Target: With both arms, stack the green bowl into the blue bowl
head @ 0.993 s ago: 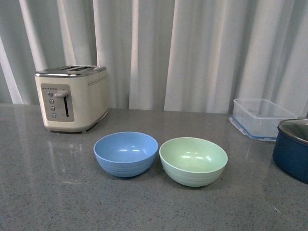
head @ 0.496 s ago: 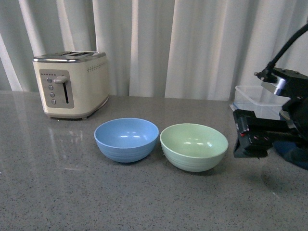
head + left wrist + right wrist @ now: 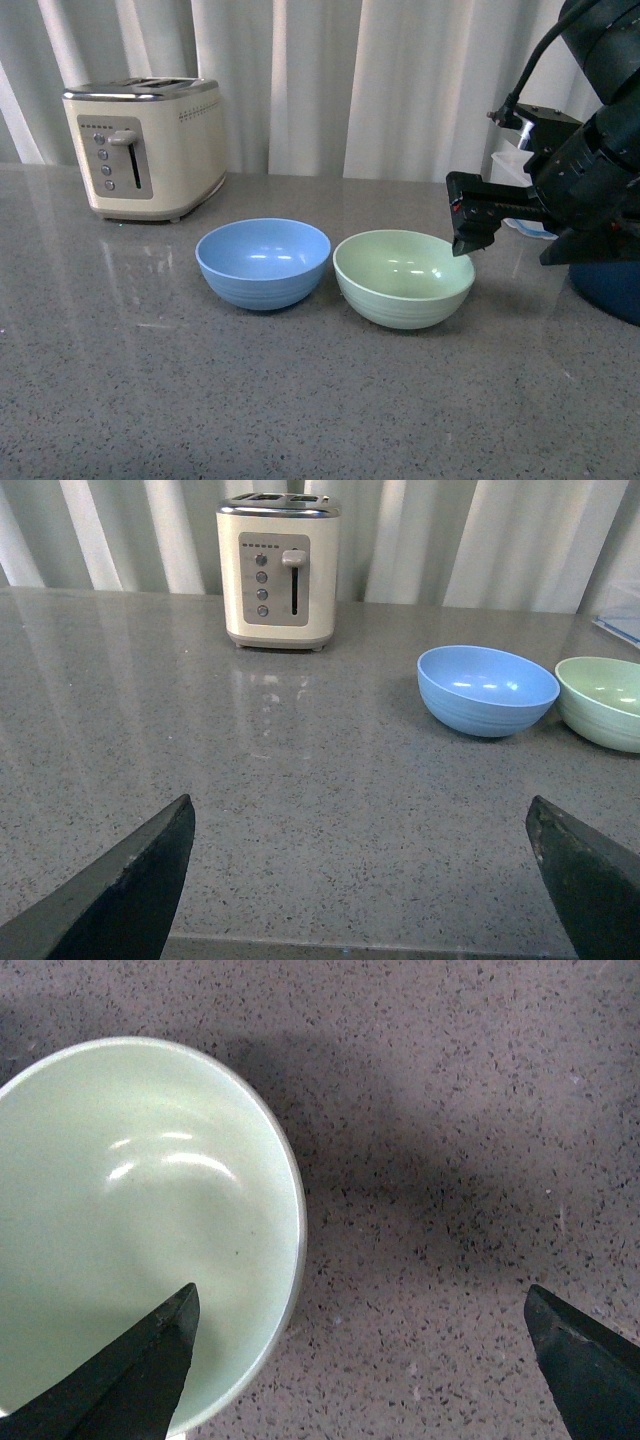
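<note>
Mint-green, matte and faintly ridged near its base, the green bowl (image 3: 403, 277) sits mid-frame on the speckled grey bench (image 3: 150, 400), just right of the matching blue bowl (image 3: 263, 262). The black, blocky right end effector (image 3: 466, 240) has moved in from the frame's right edge since half a second ago. It now hangs at the green bowl's right rim, its fingers spread wide astride that rim. The left end effector (image 3: 357, 880) is likewise spread, over bare bench. The navy pot (image 3: 608, 290) is half hidden by the arm and cut off at right.
</note>
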`<move>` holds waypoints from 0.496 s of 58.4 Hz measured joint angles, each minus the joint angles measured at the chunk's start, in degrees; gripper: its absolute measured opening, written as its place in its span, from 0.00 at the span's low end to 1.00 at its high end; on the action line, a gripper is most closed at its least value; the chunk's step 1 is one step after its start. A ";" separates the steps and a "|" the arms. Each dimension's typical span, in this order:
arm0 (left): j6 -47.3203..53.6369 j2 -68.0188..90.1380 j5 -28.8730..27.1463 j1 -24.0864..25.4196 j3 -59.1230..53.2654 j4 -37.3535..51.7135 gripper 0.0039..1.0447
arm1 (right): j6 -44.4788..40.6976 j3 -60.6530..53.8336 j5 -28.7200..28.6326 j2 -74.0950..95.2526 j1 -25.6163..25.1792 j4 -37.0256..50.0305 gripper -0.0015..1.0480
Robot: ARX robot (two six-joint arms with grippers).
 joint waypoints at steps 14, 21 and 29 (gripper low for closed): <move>0.00 0.00 0.00 0.00 0.00 0.00 0.94 | -0.42 1.88 -0.04 2.14 0.70 -0.24 0.90; 0.00 0.00 0.00 0.00 0.00 0.00 0.94 | -0.57 2.10 -0.07 3.23 1.09 -0.13 0.90; 0.00 0.00 0.00 0.00 0.00 0.00 0.94 | -0.59 2.54 -0.63 4.28 1.53 0.04 0.90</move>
